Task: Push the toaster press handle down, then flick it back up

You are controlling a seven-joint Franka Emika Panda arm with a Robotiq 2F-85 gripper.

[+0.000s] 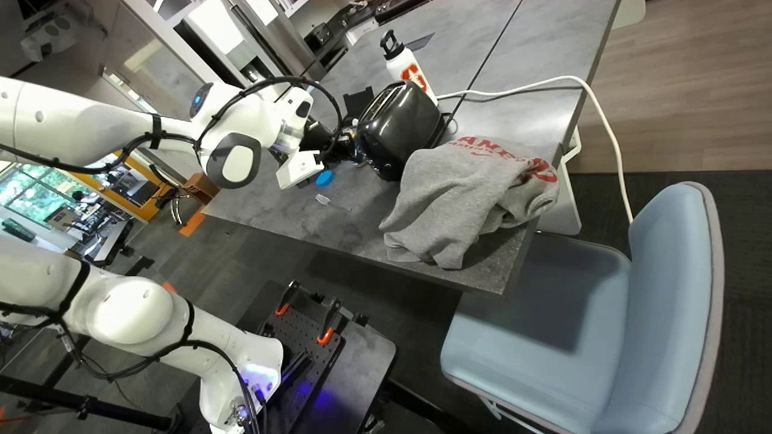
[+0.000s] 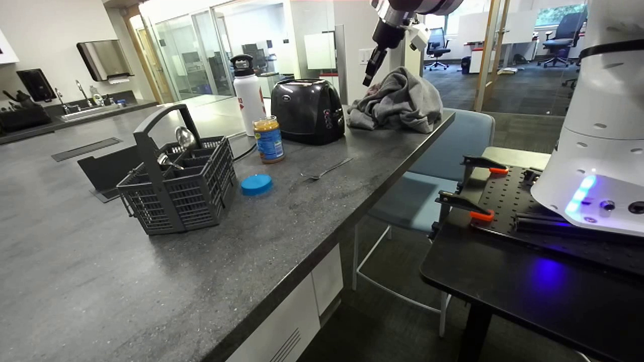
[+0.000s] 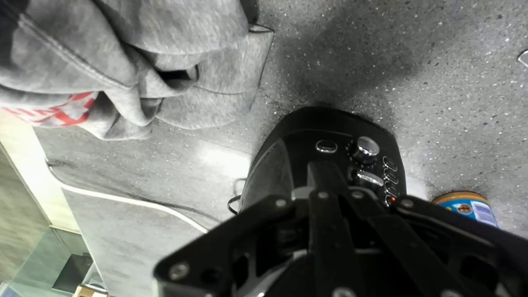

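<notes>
The black toaster (image 1: 395,129) stands upright on the grey table in both exterior views (image 2: 302,110). Its control end fills the middle of the wrist view (image 3: 305,140). A black tab with a chrome edge, which looks like the press handle (image 3: 368,178), is beside a chrome knob (image 3: 366,149); a small red light glows by the buttons. My gripper (image 3: 326,169) is shut and empty, its fingertips in front of the panel, left of the handle in the wrist view. It shows above the table in both exterior views (image 1: 356,144) (image 2: 371,75). I cannot tell whether it touches the toaster.
A grey sweatshirt (image 1: 464,193) lies close beside the toaster. A peanut butter jar (image 2: 269,141), white bottle (image 2: 249,100), blue lid (image 2: 256,185), fork (image 2: 327,170) and dark cutlery basket (image 2: 186,193) are on the table. A white cable (image 1: 531,87) crosses it.
</notes>
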